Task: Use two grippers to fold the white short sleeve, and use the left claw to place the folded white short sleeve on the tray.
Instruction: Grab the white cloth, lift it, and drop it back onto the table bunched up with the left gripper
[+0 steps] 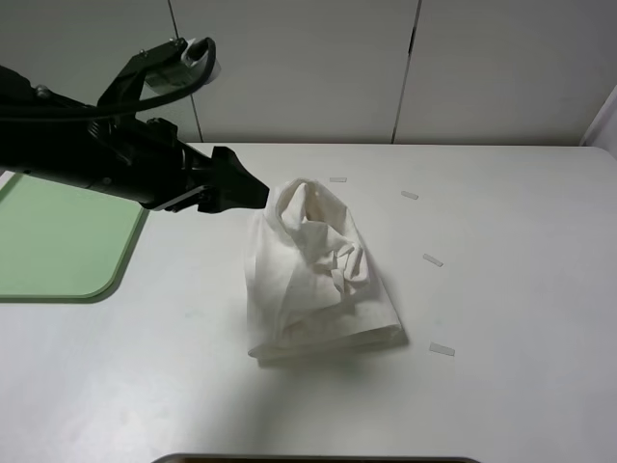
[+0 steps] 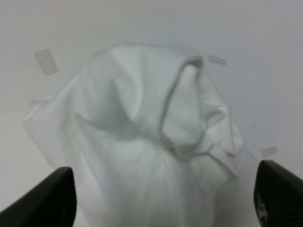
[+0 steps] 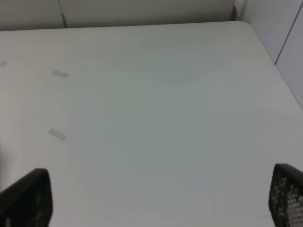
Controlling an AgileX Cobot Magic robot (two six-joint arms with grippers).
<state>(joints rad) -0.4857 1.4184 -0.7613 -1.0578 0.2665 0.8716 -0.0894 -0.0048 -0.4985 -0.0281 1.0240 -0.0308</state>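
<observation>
The white short sleeve [image 1: 313, 275] lies bunched on the table [image 1: 501, 289], to the right of the tray [image 1: 58, 241]. The left claw [image 1: 253, 191] hovers at its upper edge, jaws spread apart, gripping nothing. A shallow pinch could catch one layer only, so the fold unrolls during lifting

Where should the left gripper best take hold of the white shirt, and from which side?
Probably the raised bunched peak of the shirt, nearest the open left gripper. Come from the tray side: the cloth stands up in folds there, while the lower edge lies flat on the table.
</observation>
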